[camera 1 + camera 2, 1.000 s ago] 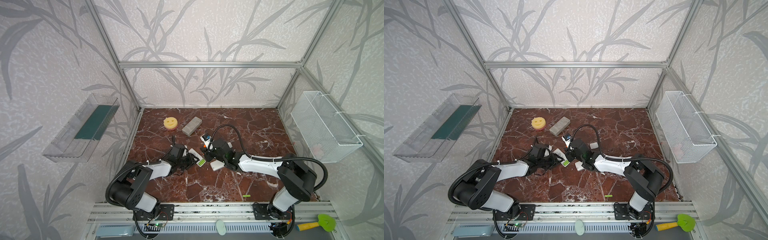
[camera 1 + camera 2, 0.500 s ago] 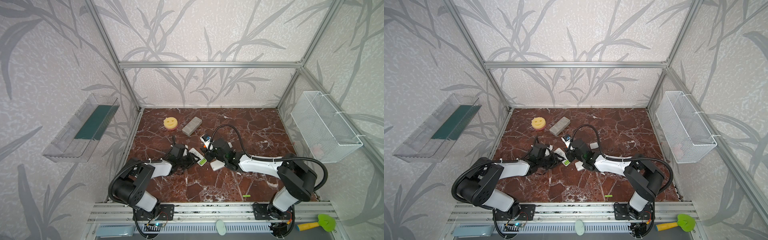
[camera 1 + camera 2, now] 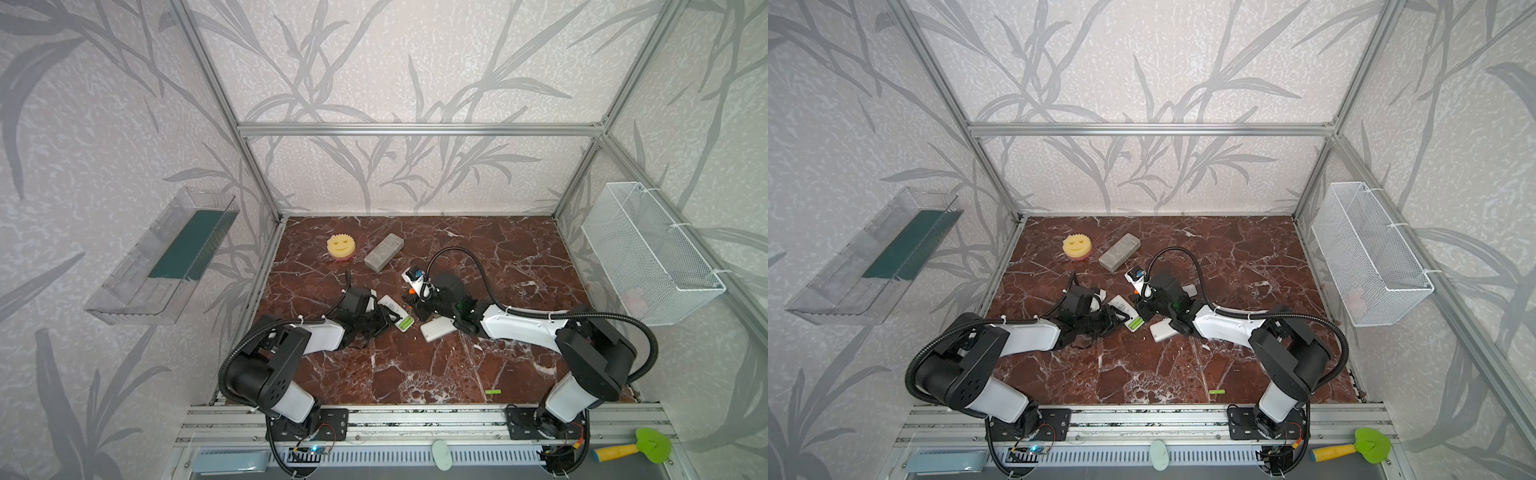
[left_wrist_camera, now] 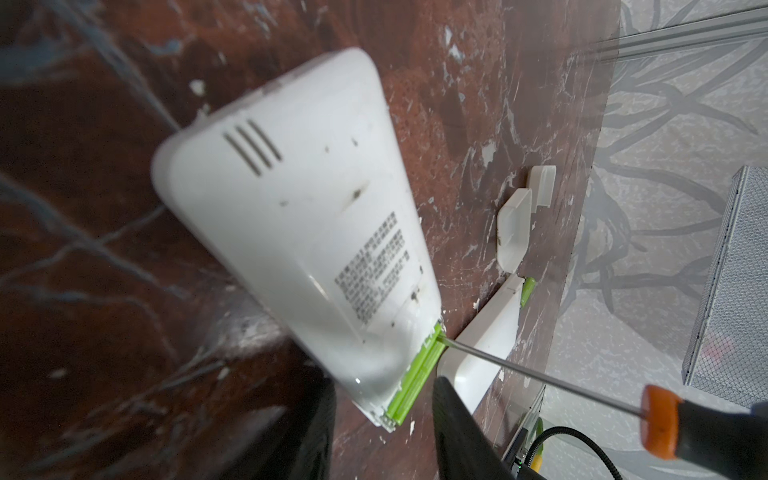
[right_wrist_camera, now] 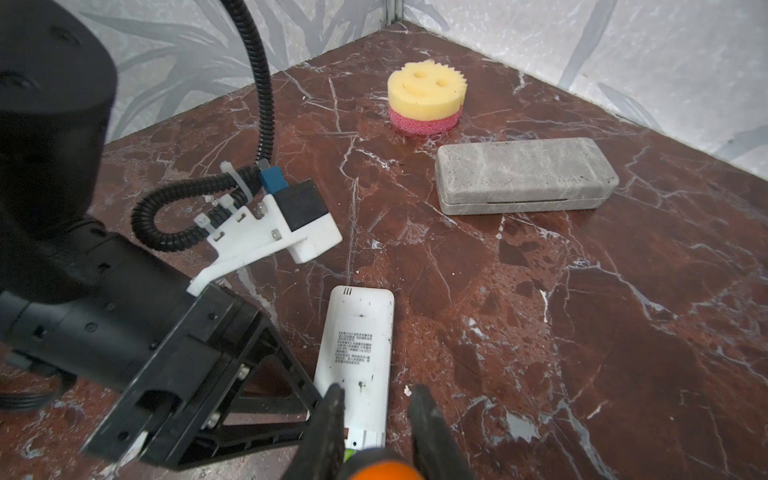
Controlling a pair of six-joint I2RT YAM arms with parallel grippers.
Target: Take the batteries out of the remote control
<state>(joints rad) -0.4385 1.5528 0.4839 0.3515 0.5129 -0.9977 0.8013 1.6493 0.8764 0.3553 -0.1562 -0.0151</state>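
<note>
- Found the remote control (image 4: 299,232) lying back-up near the middle of the marble table (image 3: 519,257), with its cover off and the batteries (image 4: 413,374) sitting in the open bay at one end. Counted two there, side by side and only partly exposed.
- Saw the left gripper (image 4: 384,386) part open over that battery end, with one finger (image 4: 307,432) against the remote's edge. Could make out both fingers only as dark, blurred shapes cut by the frame.
- Saw the right gripper (image 5: 377,390) clamped on a screwdriver (image 4: 540,376). Followed its thin shaft to the inner end of the bay, where the tip seemed to touch the batteries. Lost the handle at the frame edge in both wrist views.
- Recognised the bay in both top views only as a small green patch between the two grippers. Could not make out the shaft there.
- Noted a loose battery (image 3: 493,392) near the table's front edge, well apart from the remote.
- Spotted a fourth battery (image 4: 528,291) in the left wrist view, just beside a second white remote (image 3: 436,330) and half hidden behind it. Could not find it in the top views.
- Saw two small white pieces (image 4: 513,224) near that remote, but could not tell what they were.
</note>
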